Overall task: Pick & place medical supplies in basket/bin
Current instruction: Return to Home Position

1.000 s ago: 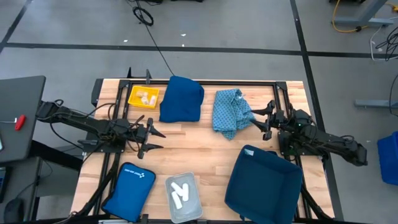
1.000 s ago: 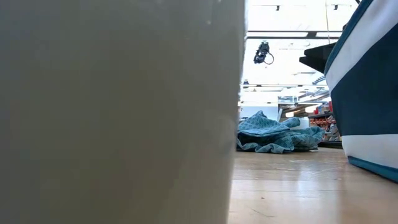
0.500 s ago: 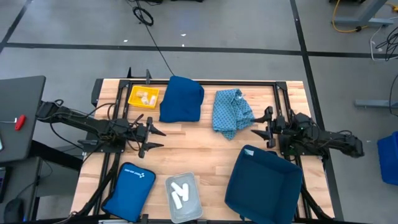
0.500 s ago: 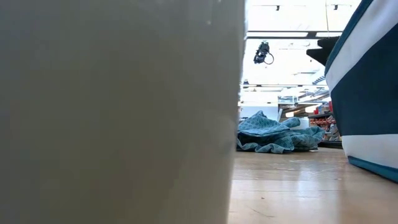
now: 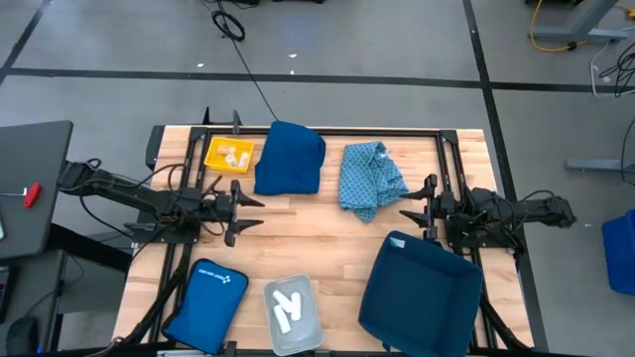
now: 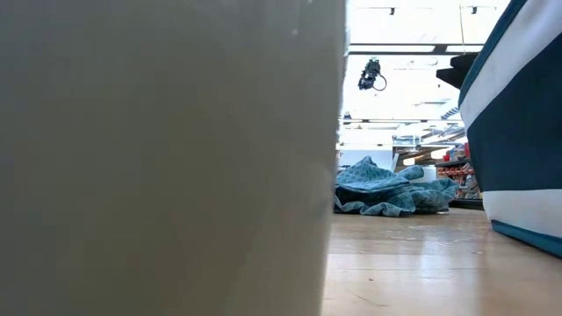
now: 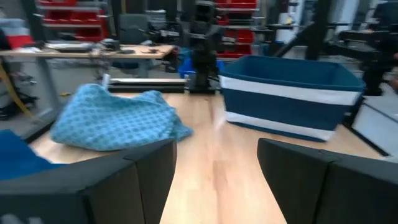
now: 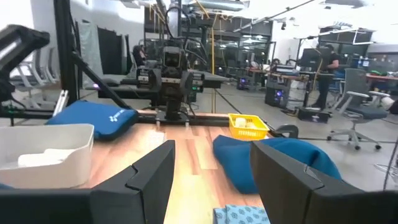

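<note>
Several white rolls (image 5: 288,309) lie in a pale tray (image 5: 294,337) at the near edge; the tray also shows in the right wrist view (image 8: 43,155). Small white pieces (image 5: 231,154) lie in a yellow bin (image 5: 211,159) at the far left. My left gripper (image 5: 260,213) is open and empty above the table's left middle, pointing right. My right gripper (image 5: 405,210) is open and empty at the right middle, pointing left, just beyond the far rim of the blue basket (image 5: 420,296).
A dark blue cloth (image 5: 290,159) and a light blue patterned cloth (image 5: 369,178) lie at the far middle. A blue zip pouch (image 5: 205,302) lies at the near left. In the low view the tray wall (image 6: 167,158) fills the left and the basket (image 6: 518,132) the right.
My right gripper has drawn back a little toward the table's near edge, beside the basket's far rim, while its arm has folded in closer to the table. It stays open and empty.
</note>
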